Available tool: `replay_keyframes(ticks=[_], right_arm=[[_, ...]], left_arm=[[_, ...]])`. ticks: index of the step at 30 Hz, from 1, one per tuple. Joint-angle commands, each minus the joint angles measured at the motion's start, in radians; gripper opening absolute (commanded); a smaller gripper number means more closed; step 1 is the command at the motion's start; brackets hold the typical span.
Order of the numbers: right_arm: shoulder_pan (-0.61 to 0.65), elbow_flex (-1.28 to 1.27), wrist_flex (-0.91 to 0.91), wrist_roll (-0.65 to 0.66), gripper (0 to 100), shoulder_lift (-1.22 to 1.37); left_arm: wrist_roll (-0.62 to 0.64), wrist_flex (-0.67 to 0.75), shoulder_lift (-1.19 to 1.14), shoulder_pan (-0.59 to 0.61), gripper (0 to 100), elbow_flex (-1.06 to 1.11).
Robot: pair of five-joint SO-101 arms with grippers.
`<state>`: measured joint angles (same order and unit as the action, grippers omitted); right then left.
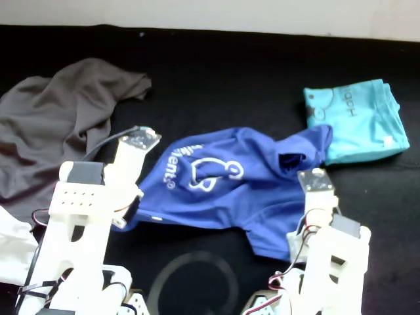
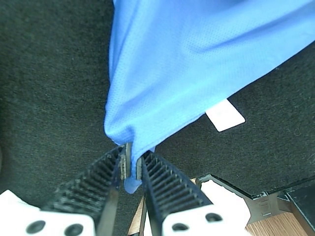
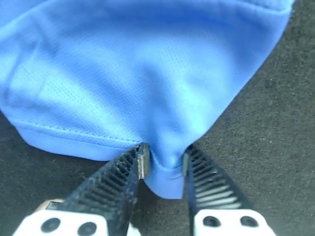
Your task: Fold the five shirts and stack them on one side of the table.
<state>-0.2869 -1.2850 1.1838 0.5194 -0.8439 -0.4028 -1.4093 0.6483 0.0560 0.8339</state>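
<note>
**Blue shirt – held at its left edge by the left arm, right gripper closing on another edge**

Item 1. The blue shirt (image 1: 223, 187) lies spread and rumpled across the middle of the table (image 1: 216, 72), white printed side up. It lies between the two arms, and its far right corner meets the edge of the teal shirt (image 1: 357, 118). A white tag (image 2: 225, 115) sticks out from under its edge.

Item 2. The left gripper (image 2: 132, 164) is at the shirt's left edge. Its ribbed fingers are pressed together on a bunched corner of the blue cloth, and the fabric fans out from the pinch.

Item 3. The right gripper (image 3: 165, 164) is at the shirt's near right edge. Its fingers are closing on a fold of the hem, with blue cloth filling the space between them.

Item 4. The teal shirt is folded into a compact rectangle at the far right of the table.

Item 5. The grey shirt (image 1: 59, 125) is unfolded and crumpled – it sits on the left side, well apart from the teal one.

Item 6. The white garment (image 1: 13, 246) is bunched at the near left edge, partly behind the left arm.
</note>
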Motion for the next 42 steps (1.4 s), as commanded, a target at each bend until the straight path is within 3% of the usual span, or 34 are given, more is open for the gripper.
replay_keyframes(ticks=[1, 9, 12, 16, 20, 30, 38, 42], right_arm=[[-0.004, 0.051, 0.008, 0.009, 5.8, -0.007], [-0.005, 0.053, 0.010, 0.008, 5.1, -0.007], [-0.010, 0.094, 0.008, 0.008, 0.2, -0.007], [-0.104, 0.262, 0.010, 0.008, 0.5, -0.007], [-0.147, 0.455, 0.010, -0.006, 0.5, 0.004], [0.051, 0.733, -0.031, -0.130, 0.5, 0.004], [0.067, 1.018, -0.048, -0.130, 0.5, 0.016], [0.065, 1.260, -0.001, -0.130, 0.5, 0.151]], left_arm=[[-0.006, -0.003, 0.024, -0.012, 1, -0.010], [-0.006, -0.003, 0.024, -0.012, 1, -0.010], [-0.006, -0.003, 0.025, -0.012, 1, -0.012], [-0.003, -0.009, 0.028, -0.012, 1, -0.045], [-0.002, -0.011, 0.024, -0.012, 1, -0.182], [0.008, -0.066, 0.024, -0.013, 1, -0.524], [0.084, -0.178, 0.024, -0.013, 1, -0.820], [0.084, -0.180, 0.022, -0.008, 1, -0.952]])
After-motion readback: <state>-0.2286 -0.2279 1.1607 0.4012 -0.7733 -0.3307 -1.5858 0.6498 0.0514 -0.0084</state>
